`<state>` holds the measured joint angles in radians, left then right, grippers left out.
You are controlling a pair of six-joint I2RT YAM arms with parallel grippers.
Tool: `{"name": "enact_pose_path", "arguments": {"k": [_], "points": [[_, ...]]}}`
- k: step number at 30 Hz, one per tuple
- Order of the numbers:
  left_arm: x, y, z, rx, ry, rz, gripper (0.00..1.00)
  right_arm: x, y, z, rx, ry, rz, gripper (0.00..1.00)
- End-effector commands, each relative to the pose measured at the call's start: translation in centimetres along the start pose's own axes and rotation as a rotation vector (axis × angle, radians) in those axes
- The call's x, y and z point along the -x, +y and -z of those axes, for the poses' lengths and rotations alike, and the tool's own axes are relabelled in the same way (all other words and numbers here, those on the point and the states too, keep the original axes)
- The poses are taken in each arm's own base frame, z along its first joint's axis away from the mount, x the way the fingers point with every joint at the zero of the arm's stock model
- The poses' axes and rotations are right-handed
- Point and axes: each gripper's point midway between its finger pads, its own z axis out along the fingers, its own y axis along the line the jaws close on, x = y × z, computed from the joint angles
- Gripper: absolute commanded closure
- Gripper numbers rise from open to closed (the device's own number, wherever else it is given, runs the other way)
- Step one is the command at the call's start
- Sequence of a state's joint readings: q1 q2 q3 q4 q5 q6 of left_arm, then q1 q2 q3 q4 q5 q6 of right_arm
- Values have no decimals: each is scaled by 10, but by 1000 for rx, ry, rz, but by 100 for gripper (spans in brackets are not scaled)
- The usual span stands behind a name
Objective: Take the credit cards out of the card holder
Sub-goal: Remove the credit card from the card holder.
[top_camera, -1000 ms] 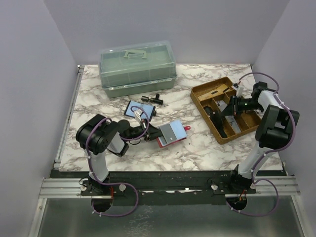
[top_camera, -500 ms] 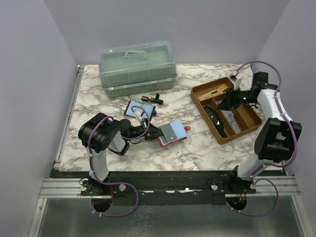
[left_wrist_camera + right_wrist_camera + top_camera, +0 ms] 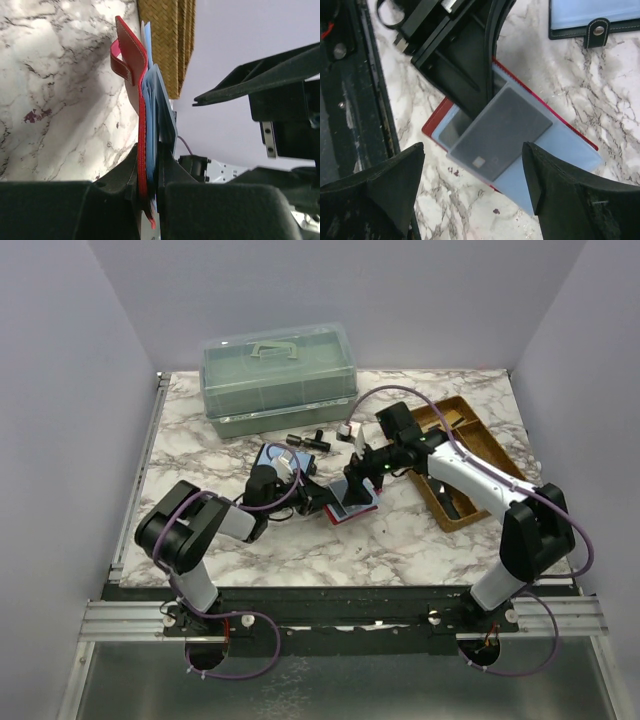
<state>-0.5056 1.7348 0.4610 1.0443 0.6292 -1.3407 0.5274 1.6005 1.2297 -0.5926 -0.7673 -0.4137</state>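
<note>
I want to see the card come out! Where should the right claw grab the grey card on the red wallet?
Probably its free edge, nearest the left claw, which clamps the card holder. The grey card lies exposed on the blue panel there, so the open right claw could come from that side and slip one finger underneath.

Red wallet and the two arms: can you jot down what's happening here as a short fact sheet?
Card holder: red, open, pinched at one end by the left gripper
Credit card: grey, lying on holder's blue panel
Right gripper: open, poised over the card, holding nothing
Nearby: dark-edged blue case, woven tray, green box
</note>
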Motion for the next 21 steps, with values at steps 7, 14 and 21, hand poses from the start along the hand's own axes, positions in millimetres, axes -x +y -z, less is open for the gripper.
{"name": "enact_pose_path", "arguments": {"k": [7, 14, 21], "points": [[11, 10, -6, 235, -68, 30, 100, -6, -25, -37, -227, 134, -41, 13], [11, 8, -7, 246, -61, 21, 100, -4, -41, -35, -325, 149, -50, 16], [11, 5, -7, 238, -57, 16, 100, -16, -45, -39, -342, 169, -76, 20]]}}
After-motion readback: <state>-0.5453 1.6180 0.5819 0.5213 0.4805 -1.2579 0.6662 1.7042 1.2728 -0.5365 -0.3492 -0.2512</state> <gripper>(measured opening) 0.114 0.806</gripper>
